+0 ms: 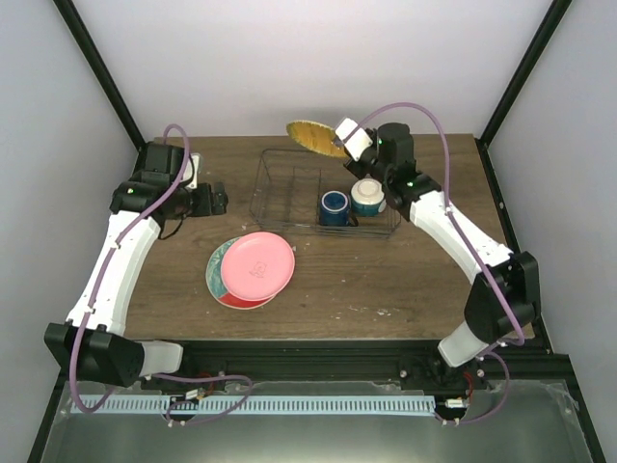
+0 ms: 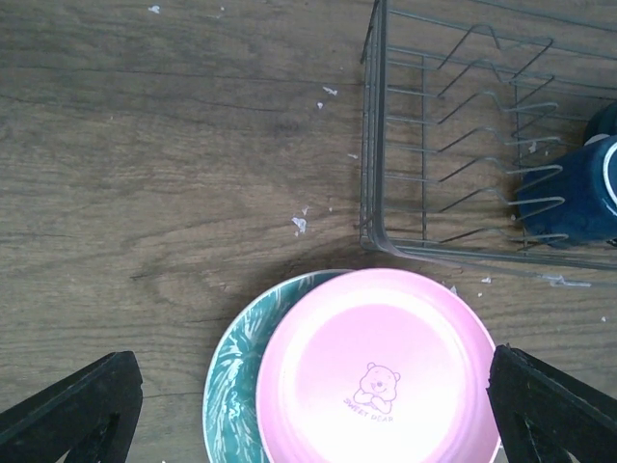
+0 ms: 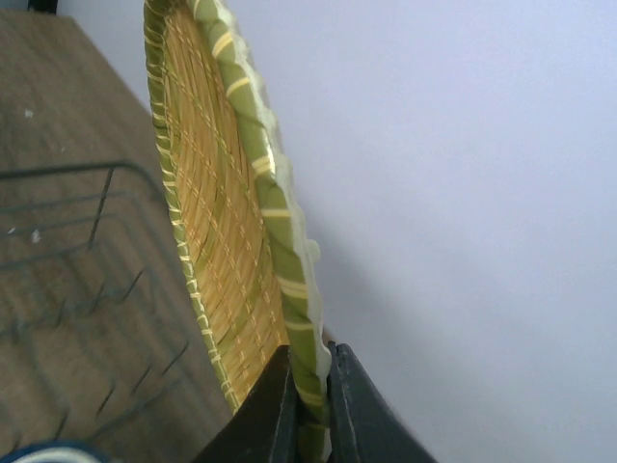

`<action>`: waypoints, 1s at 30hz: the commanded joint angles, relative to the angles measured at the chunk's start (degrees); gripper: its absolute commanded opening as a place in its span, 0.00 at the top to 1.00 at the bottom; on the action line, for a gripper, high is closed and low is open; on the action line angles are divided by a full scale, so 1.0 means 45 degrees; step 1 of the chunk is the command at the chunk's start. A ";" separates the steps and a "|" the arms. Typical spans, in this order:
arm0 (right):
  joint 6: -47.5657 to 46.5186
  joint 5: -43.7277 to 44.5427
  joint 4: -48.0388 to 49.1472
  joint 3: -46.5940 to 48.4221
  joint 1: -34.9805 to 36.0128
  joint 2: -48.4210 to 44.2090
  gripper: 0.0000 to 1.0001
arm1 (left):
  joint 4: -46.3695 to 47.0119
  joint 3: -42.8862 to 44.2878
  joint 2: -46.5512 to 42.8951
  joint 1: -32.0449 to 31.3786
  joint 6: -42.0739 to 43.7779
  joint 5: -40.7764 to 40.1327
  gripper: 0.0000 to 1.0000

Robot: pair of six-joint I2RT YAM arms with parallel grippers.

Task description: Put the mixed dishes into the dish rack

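The woven-pattern plate stood nearly on edge in the air at the far side of the table, its orange-yellow face turned towards the dish rack and its green-and-yellow striped rim pinched at the lower edge by the right gripper, whose two dark fingers were clamped tight on that rim from either side. From above, the plate hung over the rack's far rim, left of the gripper; whether it touched the wire could not be told. Inside the rack's right end sat the dark blue mug and, just beside it on the right, the cream bowl with its teal outside. Near the rack's front left corner the pink plate lay flat on the table, resting on a teal marbled plate that showed beyond its left edge. The left gripper hovered left of the rack with its fingers spread wide and empty, the pink plate below and between them
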 commanded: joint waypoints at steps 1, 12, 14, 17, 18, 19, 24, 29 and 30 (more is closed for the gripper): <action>-0.1475 -0.1868 0.2399 0.1415 -0.0333 0.0628 0.99 | 0.0328 -0.0312 0.0021 0.0085 -0.0132 0.0149 0.00; -0.3134 -0.3246 0.0675 0.2827 -0.0823 0.2515 0.99 | 0.0261 -0.0502 0.0178 0.0138 -0.0407 -0.0382 0.00; -0.3243 -0.3384 0.0509 0.2829 -0.0889 0.2665 0.99 | 0.0256 -0.0536 0.0187 0.0158 -0.0467 -0.0407 0.00; -0.3423 -0.3563 0.0344 0.2797 -0.0948 0.2827 0.99 | 0.0216 -0.0584 0.0251 0.0158 -0.0513 -0.0484 0.00; -0.3453 -0.3540 0.0307 0.2779 -0.0963 0.2881 0.99 | 0.0220 -0.0607 0.0256 0.0168 -0.0540 -0.0502 0.00; -0.3437 -0.3547 0.0296 0.2764 -0.0982 0.2939 0.99 | 0.0221 -0.0609 0.0273 0.0169 -0.0567 -0.0512 0.00; -0.3188 -0.3780 0.0349 0.2585 -0.1031 0.3210 0.99 | 0.0187 -0.0627 0.0356 0.0159 -0.0593 -0.0517 0.00; -0.2945 -0.3853 0.0489 0.2454 -0.1032 0.3632 0.99 | 0.0046 -0.0507 0.0543 0.0179 -0.0571 -0.0602 0.00; -0.2927 -0.3869 0.0533 0.2418 -0.1032 0.3697 0.99 | 0.0028 -0.0477 0.0563 0.0187 -0.0581 -0.0602 0.00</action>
